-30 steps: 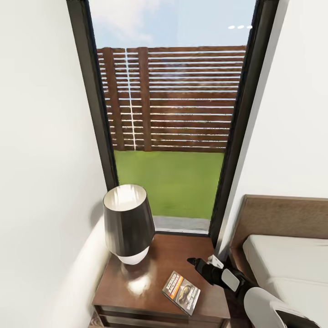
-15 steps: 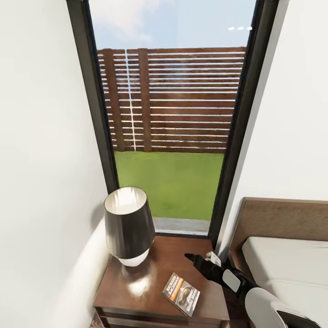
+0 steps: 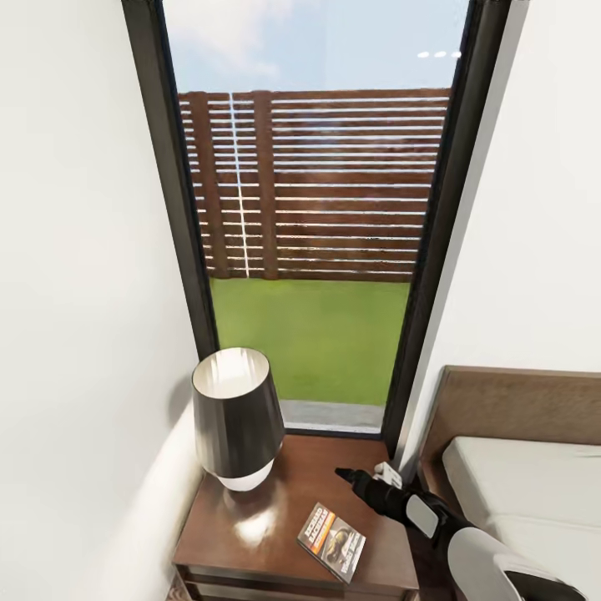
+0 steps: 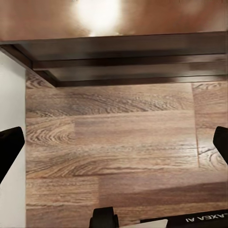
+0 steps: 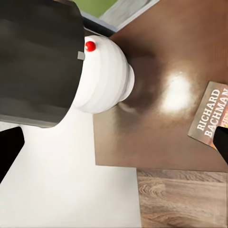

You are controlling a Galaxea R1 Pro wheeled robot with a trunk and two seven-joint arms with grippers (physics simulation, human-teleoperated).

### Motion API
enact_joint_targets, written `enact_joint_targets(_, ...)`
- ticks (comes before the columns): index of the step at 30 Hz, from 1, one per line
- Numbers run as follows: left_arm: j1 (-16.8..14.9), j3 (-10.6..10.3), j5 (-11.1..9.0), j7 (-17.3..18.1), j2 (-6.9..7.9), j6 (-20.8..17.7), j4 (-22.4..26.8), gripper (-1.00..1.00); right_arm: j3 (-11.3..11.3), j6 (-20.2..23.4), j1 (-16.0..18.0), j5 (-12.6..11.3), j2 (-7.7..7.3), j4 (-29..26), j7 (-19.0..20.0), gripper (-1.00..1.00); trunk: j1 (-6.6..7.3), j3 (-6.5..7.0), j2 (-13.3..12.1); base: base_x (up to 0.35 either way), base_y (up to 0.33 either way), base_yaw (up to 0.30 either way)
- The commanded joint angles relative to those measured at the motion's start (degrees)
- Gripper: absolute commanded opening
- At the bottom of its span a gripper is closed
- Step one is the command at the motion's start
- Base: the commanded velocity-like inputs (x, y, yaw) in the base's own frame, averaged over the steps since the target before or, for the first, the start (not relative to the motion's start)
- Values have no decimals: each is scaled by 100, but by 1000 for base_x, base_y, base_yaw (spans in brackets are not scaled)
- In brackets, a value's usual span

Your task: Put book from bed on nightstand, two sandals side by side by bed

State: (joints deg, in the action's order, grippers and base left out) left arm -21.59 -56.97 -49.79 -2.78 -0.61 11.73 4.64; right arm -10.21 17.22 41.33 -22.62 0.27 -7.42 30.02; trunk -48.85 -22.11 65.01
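Book (image 3: pixel 331 541) on nightstand (image 3: pixel 242 534), just below-left of right gripper (image 3: pixel 344 476)

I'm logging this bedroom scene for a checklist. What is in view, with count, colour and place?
book: one, dark with orange band, flat on the nightstand's front right
nightstand: one, dark brown, under the window
lamp: one, black shade, white base, on the nightstand's back left
bed: one, pale mattress, brown headboard, right of the nightstand
window: one, dark frame, behind the nightstand
right end effector: one, black, open, above the nightstand
left end effector: one, black, open, over wood floor
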Motion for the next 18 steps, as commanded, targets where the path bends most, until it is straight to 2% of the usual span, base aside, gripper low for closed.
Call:
enact_joint_targets(1,-3,-49,-24,-29,0,26,-1,100,-33,39,1,-4,8,2,-3,100,23,12,-38,0,0,0)
enact_joint_targets(18,-3,-44,-14,47,0,65,-17,100,261,-483,-46,-7,121,329,-283,100,396,317,-720,0,0,0)
